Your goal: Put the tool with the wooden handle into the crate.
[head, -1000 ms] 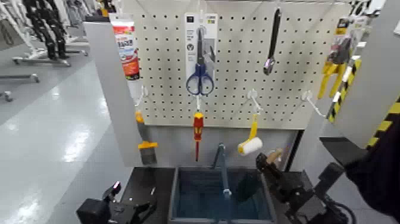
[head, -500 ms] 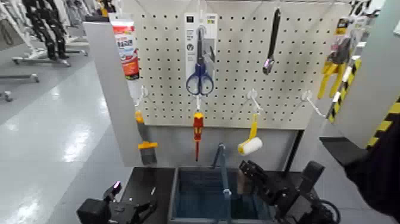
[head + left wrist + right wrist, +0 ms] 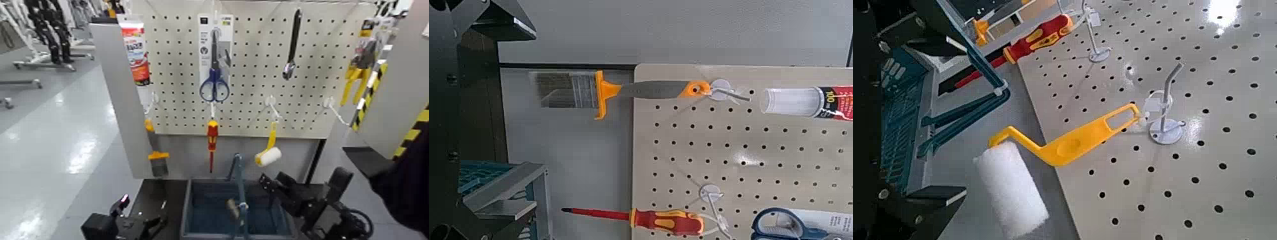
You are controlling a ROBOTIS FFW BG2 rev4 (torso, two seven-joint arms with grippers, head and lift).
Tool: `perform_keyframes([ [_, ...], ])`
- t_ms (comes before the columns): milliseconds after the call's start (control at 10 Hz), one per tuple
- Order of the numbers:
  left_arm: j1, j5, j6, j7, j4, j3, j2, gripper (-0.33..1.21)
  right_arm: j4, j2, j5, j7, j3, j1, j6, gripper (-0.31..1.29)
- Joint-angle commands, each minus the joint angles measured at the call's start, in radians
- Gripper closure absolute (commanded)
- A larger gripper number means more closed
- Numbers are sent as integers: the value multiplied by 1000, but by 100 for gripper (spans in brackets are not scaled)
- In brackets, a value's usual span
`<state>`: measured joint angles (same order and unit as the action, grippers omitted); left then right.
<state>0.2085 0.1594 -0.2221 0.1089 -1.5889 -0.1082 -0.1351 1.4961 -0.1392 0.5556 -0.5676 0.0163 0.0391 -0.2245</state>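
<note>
a: where's the tool with the wooden handle (image 3: 233,208)?
b: lower middle of the head view, within the outline of the crate (image 3: 191,220) – its pale brown handle shows just beside the crate's arched handle (image 3: 240,182). i can't make out the blade, and i can't tell whether the tool touches the crate's floor

a: and the right gripper (image 3: 272,184), is it holding anything?
b: no, it's open and empty. in the head view it's right of centre, low down, near the crate's upper right corner. the right wrist view shows its two jaws well apart, nothing gripped between them

a: the left one?
b: the left gripper (image 3: 142,212) waits at the lower left of the frame, left of the crate – open too, with nothing in it

a: what's on the pegboard (image 3: 172,64)?
b: upper left, a white and red tube (image 3: 135,54); upper middle, blue-handled scissors (image 3: 214,83) on a card; and a dark, slim tool (image 3: 293,48) right of them

a: lower down?
b: an orange and grey brush (image 3: 157,156) hangs at the left, a red and yellow screwdriver (image 3: 212,143) in the middle, and the yellow-handled roller (image 3: 269,153) right of that, above the crate. the hook (image 3: 332,105) farther right is bare, and yellow-handled pliers (image 3: 359,73) hang at the upper right
</note>
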Motion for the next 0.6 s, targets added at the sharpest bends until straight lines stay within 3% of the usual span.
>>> perform_keyframes([
  [100, 2, 2, -2, 0, 1, 1, 0, 11, 82, 10, -51, 48, -24, -47, 27, 6],
  [500, 5, 5, -3, 0, 0, 4, 0, 11, 268, 46, -195, 239, -58, -192, 120, 6],
  [600, 6, 5, -3, -2, 0, 4, 0, 11, 300, 55, -215, 324, -45, -239, 165, 7],
])
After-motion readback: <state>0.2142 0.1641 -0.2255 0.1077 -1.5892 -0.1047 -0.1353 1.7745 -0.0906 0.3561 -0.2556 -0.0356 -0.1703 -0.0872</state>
